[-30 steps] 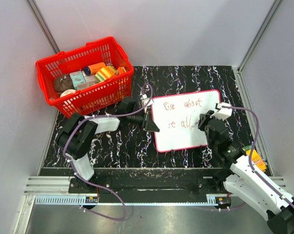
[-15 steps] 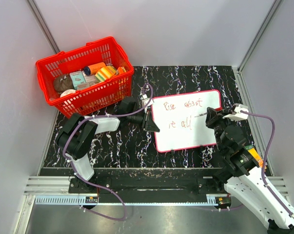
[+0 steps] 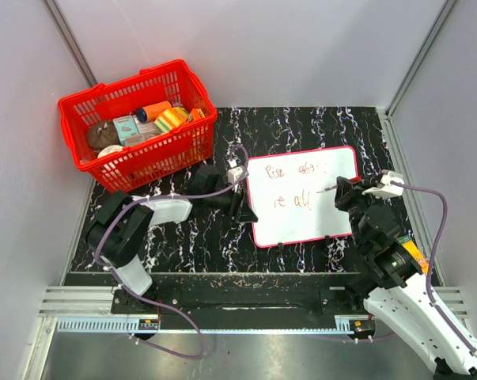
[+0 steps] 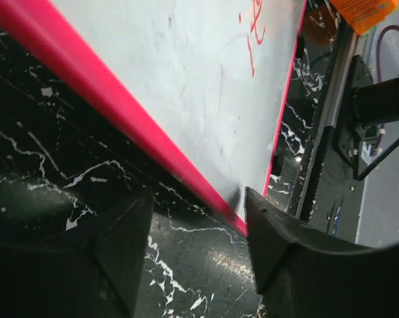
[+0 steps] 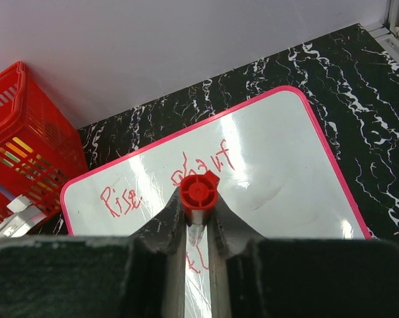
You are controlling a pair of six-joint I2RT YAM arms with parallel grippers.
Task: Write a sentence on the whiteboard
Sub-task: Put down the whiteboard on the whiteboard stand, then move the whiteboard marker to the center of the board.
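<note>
The whiteboard (image 3: 305, 214) lies flat on the black marbled table, pink-edged, with the red handwritten sentence (image 3: 295, 186) in two short lines. At its left edge my left gripper (image 3: 240, 207) stands open; in the left wrist view the board's pink rim (image 4: 87, 79) runs between the spread fingers (image 4: 199, 222) with bare table under them, and it is near the right finger. My right gripper (image 3: 342, 190) is shut on a red marker (image 5: 199, 192), held over the board's right half (image 5: 278, 165), its tip near the words (image 5: 206, 165).
A red basket (image 3: 135, 119) full of small items stands at the back left, also at the left of the right wrist view (image 5: 20, 132). An orange object (image 3: 416, 257) lies by the right rail. Grey walls close in the table on three sides.
The left gripper's jaws have opened off the whiteboard's left edge and the arm drew back slightly. The right gripper lifted the marker up from beside the lower words, then held still.
</note>
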